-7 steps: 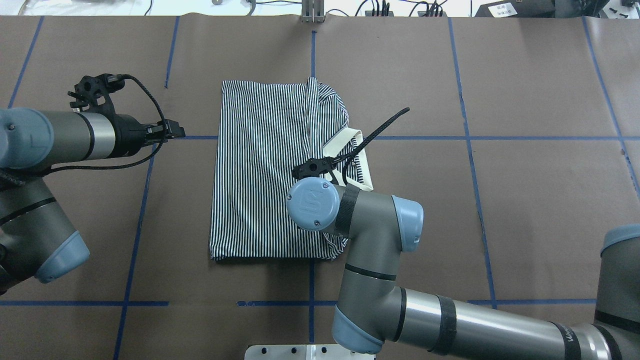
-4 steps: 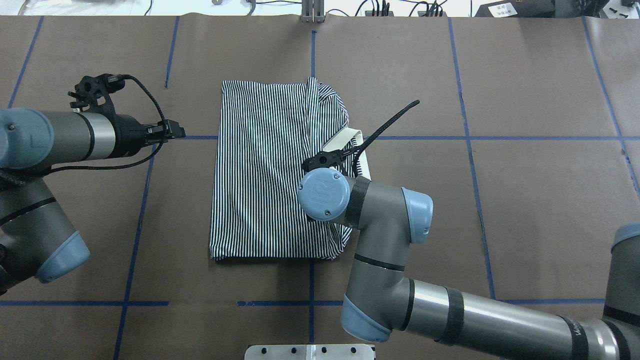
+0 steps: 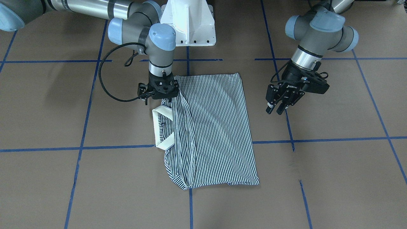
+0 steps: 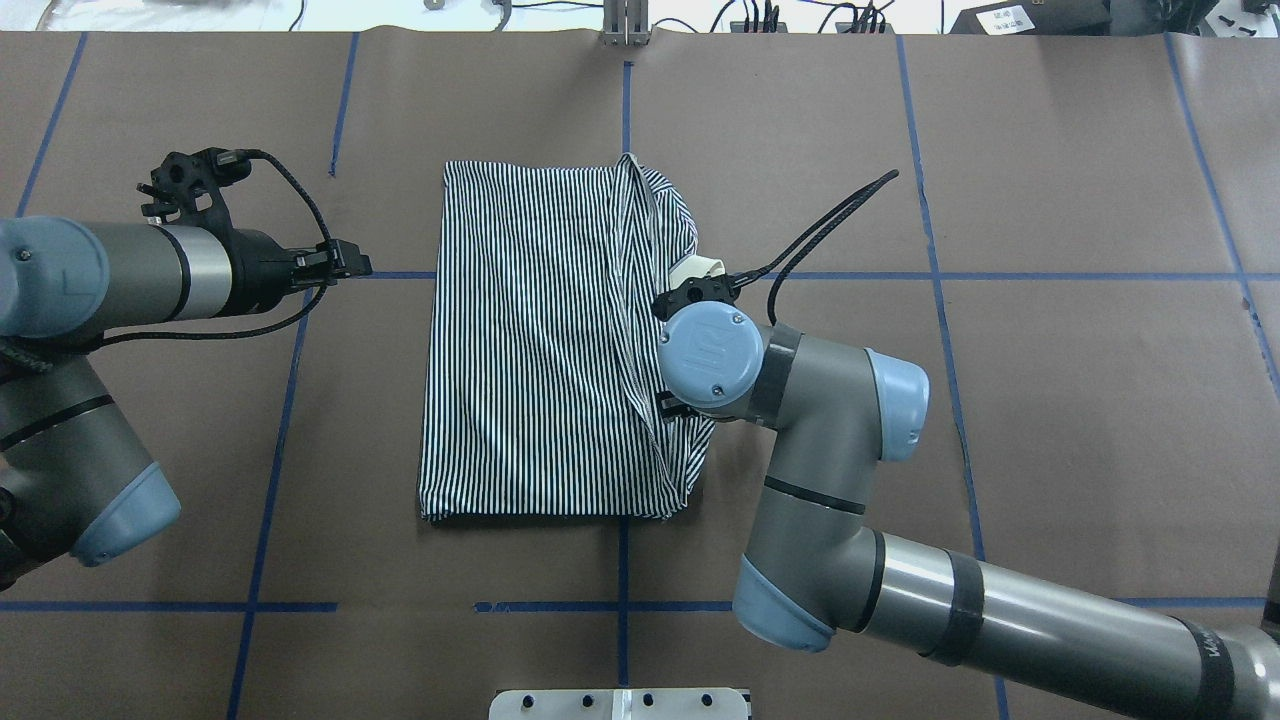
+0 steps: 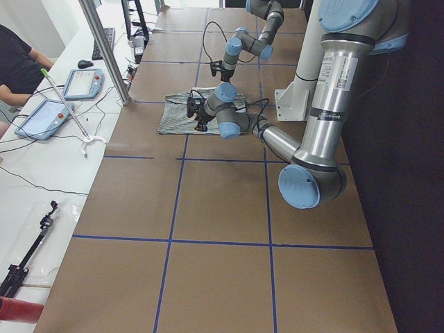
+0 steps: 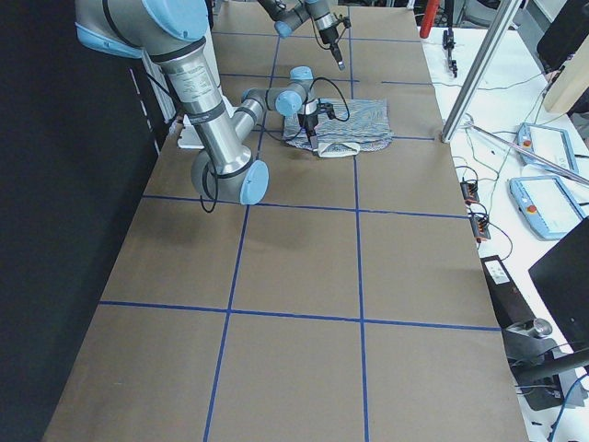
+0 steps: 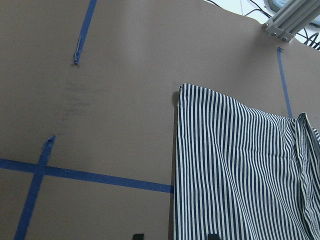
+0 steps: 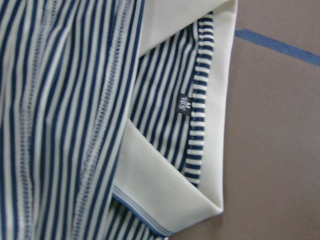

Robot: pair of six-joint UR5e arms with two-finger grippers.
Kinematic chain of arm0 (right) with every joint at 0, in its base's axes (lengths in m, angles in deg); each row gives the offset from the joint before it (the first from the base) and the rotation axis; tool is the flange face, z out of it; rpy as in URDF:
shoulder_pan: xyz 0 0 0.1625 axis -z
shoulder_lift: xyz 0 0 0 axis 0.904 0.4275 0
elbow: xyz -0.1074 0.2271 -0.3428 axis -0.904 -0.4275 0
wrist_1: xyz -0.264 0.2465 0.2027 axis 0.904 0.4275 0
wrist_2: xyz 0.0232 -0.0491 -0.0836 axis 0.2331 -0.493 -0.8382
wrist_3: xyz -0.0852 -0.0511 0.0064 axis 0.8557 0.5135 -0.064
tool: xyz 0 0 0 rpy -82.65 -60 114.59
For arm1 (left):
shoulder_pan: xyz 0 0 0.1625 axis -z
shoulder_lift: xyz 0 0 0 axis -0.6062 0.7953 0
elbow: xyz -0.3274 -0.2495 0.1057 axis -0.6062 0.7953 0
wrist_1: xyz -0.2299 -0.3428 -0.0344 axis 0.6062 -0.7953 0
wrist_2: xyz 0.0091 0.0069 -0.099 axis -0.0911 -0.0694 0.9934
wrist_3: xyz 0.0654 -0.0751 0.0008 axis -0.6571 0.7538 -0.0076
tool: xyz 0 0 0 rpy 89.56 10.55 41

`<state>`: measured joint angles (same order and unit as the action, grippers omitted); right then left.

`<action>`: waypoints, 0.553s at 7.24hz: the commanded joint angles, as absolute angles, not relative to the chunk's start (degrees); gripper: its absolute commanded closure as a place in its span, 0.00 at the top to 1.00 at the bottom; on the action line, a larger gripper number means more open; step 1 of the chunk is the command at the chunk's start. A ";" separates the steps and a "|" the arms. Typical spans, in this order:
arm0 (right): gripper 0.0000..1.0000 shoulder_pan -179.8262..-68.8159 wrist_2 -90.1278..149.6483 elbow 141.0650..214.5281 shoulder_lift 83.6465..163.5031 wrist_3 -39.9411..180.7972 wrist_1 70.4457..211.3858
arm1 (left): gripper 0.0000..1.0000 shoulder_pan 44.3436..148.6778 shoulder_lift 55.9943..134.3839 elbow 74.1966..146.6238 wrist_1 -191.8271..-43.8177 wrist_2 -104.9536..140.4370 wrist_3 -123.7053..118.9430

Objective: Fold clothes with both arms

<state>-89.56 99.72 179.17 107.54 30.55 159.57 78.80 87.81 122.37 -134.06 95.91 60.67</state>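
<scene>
Polo shirt lies half-folded on the tabletop — right pincer is open by its collar-side fold, while left pincer hangs open near its opposite edge, nothing to hold.

striped shirt on brown table, L gripper by its near side, person at side bench
</scene>
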 commanded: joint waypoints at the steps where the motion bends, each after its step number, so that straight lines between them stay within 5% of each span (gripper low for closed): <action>1: 1.00 -90.88 100.69 181.31 107.93 31.04 159.44 | 0.52 78.80 87.72 122.80 -134.08 95.96 60.58; 4: 1.00 -91.06 100.52 169.21 96.50 26.65 156.66 | 0.51 78.89 82.20 128.93 -134.08 98.77 60.15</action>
